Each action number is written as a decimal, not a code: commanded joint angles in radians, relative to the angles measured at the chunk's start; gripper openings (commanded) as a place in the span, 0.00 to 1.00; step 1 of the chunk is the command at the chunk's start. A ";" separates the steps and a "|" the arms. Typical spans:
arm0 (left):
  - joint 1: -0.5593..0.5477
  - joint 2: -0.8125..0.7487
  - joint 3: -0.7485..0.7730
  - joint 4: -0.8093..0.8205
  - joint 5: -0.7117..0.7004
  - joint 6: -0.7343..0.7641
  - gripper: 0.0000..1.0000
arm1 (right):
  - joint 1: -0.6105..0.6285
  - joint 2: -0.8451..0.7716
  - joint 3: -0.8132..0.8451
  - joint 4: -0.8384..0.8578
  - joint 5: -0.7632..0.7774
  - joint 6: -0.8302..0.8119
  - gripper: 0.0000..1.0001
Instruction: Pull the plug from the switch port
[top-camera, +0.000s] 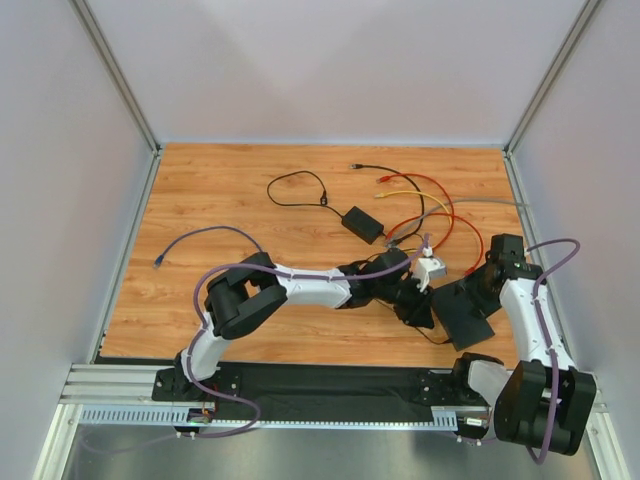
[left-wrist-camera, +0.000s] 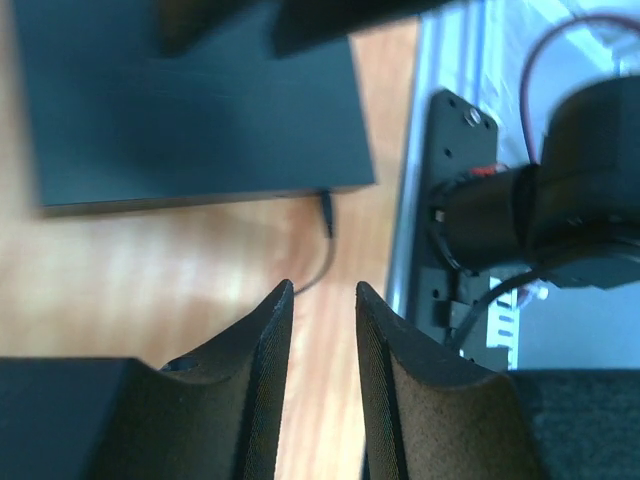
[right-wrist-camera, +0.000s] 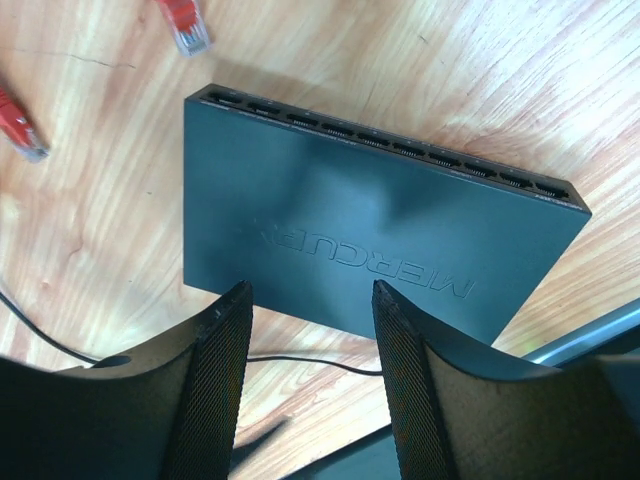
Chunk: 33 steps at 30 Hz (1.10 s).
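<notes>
The switch (top-camera: 466, 311) is a flat matte black box lying at the near right of the table. In the right wrist view the switch (right-wrist-camera: 370, 235) shows raised lettering and a row of empty sockets along its far edge. In the left wrist view a thin black plug (left-wrist-camera: 326, 212) sits in the switch's (left-wrist-camera: 190, 100) near edge, and its cable curls toward my fingers. My left gripper (left-wrist-camera: 324, 292) is open with a narrow gap, empty, a short way from the plug. My right gripper (right-wrist-camera: 310, 290) is open and empty, hovering over the switch's edge.
A black power-adapter brick (top-camera: 363, 223) lies behind the switch among red, yellow and black cables (top-camera: 425, 205). Two loose red plugs (right-wrist-camera: 183, 25) lie beside the switch. A blue cable ends at the left (top-camera: 160, 262). The right arm's base (left-wrist-camera: 560, 200) stands close by.
</notes>
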 joint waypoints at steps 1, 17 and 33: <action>-0.057 -0.019 0.020 0.048 -0.035 0.144 0.40 | -0.015 0.017 0.018 -0.007 -0.027 -0.037 0.54; -0.154 0.113 0.186 -0.123 -0.265 0.328 0.42 | -0.139 0.047 -0.006 -0.001 -0.202 -0.081 0.54; -0.189 0.151 0.177 -0.052 -0.291 0.262 0.42 | -0.240 0.021 -0.021 -0.015 -0.243 -0.152 0.54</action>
